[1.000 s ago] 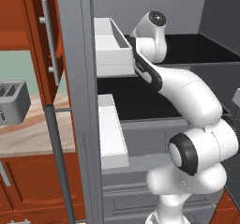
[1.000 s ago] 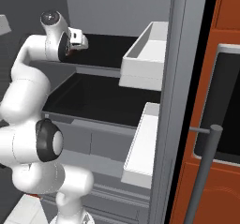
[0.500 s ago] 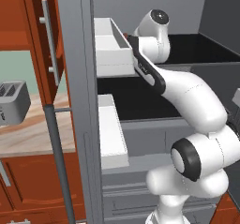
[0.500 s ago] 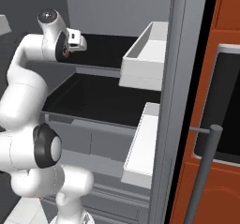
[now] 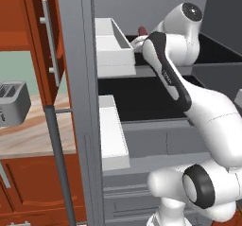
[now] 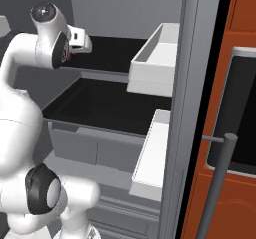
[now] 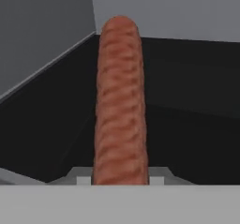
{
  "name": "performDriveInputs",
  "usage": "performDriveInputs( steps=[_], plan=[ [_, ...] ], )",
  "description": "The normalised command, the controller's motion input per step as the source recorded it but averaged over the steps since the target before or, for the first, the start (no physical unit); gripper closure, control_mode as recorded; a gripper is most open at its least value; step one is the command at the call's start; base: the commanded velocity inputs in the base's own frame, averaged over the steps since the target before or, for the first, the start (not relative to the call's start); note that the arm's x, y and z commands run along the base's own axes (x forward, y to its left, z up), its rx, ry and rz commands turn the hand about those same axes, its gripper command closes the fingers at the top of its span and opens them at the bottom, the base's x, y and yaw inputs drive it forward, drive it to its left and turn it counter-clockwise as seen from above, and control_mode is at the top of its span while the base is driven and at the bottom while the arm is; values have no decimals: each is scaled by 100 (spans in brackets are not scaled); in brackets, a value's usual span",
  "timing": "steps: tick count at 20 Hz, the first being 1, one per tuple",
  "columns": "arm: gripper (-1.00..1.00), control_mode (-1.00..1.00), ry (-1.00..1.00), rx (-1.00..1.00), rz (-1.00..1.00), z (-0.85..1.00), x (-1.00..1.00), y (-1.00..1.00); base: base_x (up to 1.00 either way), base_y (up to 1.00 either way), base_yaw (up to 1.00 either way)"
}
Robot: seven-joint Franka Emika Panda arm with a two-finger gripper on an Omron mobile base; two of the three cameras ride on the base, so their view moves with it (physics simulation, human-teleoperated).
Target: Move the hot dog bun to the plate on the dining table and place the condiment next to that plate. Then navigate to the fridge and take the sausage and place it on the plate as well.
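Note:
The sausage (image 7: 120, 101), a thin reddish-brown cylinder, rises from between my fingertips in the hand view and points at the fridge's back wall. My gripper (image 7: 120, 180) is shut on its near end. In the left base view the sausage's tip (image 5: 142, 30) peeks out behind my wrist, over the fridge's (image 5: 75, 78) upper dark shelf (image 5: 212, 50). In the right base view my hand (image 6: 80, 40) hovers at that same shelf. The bun, plate, condiment and dining table are out of view.
A white door bin (image 5: 113, 50) juts out at upper-shelf height and a second bin (image 5: 111, 135) sits lower. The fridge door's bar handle (image 6: 217, 183) stands at the right. A toaster (image 5: 12, 102) rests on the counter at the left.
My wrist has risen a little and my elbow has sunk lower, while the hand has stayed at the upper shelf.

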Motion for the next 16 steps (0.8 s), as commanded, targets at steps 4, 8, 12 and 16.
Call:
performDriveInputs(
  steps=[4, 8, 12, 16],
  plan=[
    [100, -100, -1, -5, -1, -25, -100, -67, 0, 0, 0],
    [100, -100, 0, -11, -4, -66, -100, -57, 0, 0, 0],
    [100, -100, 2, -11, -8, -94, -96, -9, 0, 0, 0],
    [100, -100, 15, -9, -5, -99, -29, 0, 0, 0, 0]
  ],
)
